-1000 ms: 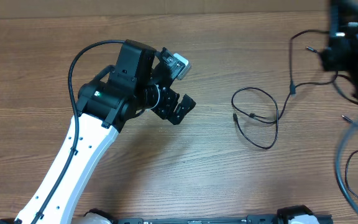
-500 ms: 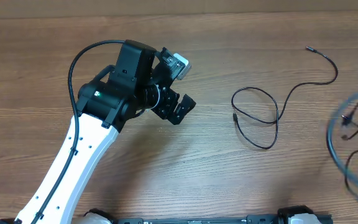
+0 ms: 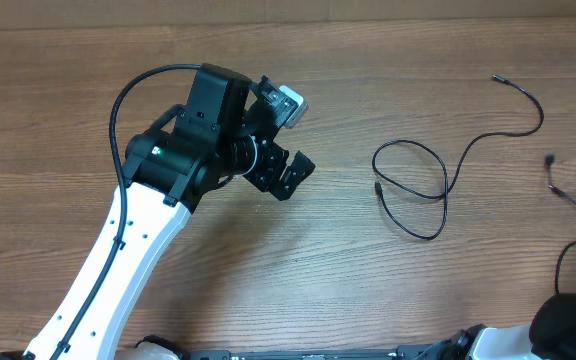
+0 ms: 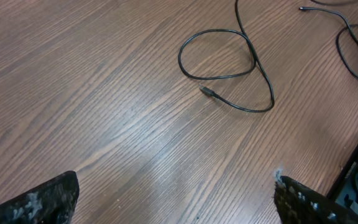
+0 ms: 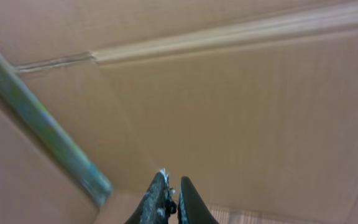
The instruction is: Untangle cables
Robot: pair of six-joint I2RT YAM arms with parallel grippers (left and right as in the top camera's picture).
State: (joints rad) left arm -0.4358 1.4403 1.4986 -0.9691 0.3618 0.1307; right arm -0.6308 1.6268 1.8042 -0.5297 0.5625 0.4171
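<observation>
Overhead, the right arm (image 3: 570, 322) shows as a white link and a dark joint at 5 o'clock, cropped by the frame's corner. At 3 o'clock a thin black cable (image 3: 571, 203) is smeared and runs off the right edge. The left wrist view crops the left fingers (image 4: 39, 202) to mottled tips at 7 and 5 o'clock, and the looped cable (image 4: 179, 59) leaves the frame at 12 o'clock. Only the tips of the right fingers (image 5: 158, 199) poke in at 6 o'clock, near a blurred green strip (image 5: 42, 116) at 8 o'clock.
</observation>
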